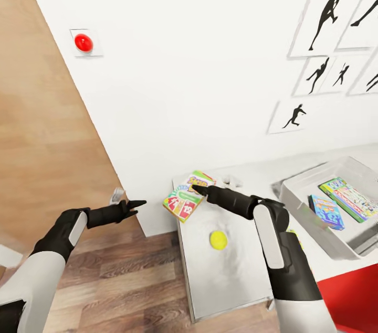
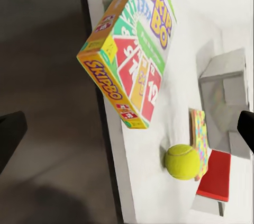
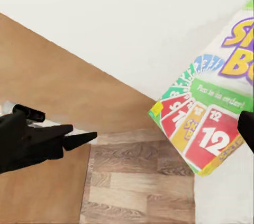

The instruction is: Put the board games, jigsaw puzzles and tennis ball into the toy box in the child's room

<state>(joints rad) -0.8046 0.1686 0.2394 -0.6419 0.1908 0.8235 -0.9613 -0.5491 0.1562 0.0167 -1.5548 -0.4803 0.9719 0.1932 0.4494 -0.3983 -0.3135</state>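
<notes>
The SKIP-BO board game (image 1: 184,199) (image 2: 135,49) (image 3: 211,123) sits tilted at the left end of the table (image 1: 226,275), one corner out over the edge. My right gripper (image 1: 199,189) hovers at its far corner, open and holding nothing. Left of the table, my left gripper (image 1: 134,204) is over the floor, open and empty. The tennis ball (image 1: 218,239) (image 2: 182,161) rests on the table near the game. A jigsaw puzzle (image 2: 199,134) lies beyond the ball, mostly hidden behind my right arm in the head view. The toy box (image 1: 294,199) holds a blue board game (image 1: 326,211) and a green-edged one (image 1: 349,197).
The white wall carries a red round button (image 1: 83,43) and black sports pictures (image 1: 325,18). A small white object (image 1: 232,181) lies on the table by the wall. Something red (image 1: 352,291) shows below the table's near edge. Wood-plank floor (image 1: 121,280) lies left of the table.
</notes>
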